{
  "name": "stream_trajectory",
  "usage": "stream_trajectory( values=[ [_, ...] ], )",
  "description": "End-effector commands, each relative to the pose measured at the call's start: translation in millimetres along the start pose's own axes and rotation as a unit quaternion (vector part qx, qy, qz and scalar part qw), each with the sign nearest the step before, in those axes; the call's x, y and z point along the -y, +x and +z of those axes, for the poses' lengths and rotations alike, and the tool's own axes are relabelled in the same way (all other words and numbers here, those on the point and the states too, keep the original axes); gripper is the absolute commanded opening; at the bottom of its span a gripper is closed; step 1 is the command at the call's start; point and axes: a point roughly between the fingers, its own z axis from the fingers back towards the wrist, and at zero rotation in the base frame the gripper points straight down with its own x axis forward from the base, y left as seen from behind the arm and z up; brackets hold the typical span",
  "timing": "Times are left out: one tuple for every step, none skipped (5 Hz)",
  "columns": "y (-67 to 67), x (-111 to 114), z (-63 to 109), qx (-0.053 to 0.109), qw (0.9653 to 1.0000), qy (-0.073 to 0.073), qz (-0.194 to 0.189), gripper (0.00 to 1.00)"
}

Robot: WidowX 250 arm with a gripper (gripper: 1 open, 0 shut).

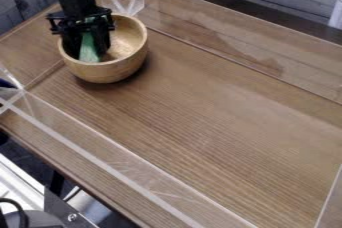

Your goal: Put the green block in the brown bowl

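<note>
The brown bowl (128, 56) stands at the back left of the wooden table. My gripper (88, 54) reaches down into it from above. Its black fingers (68, 42) are drawn in against the green block (91, 46). The block stands nearly upright between the fingers, with its lower end down near the bowl's floor. The bowl wall hides whether that end touches the floor. The gripper is shut on the block.
The wooden table (214, 102) stretches to the right and front of the bowl. A clear, shiny wall or strip (80, 137) runs along the front-left edge, and another runs along the back. Dark gear shows below the table at the lower left.
</note>
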Motion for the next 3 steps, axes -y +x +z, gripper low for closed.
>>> stream_trajectory(
  values=[
    [11.0, -2.1, 1.4, 0.006, 0.9999, -0.005, -0.014, 0.00],
    [13.2, -4.2, -3.2, 0.003, 1.0000, 0.008, -0.005, 0.00],
    [14.9, -5.6, -8.1, 0.000, 0.9998, 0.020, 0.004, 0.00]
  ],
)
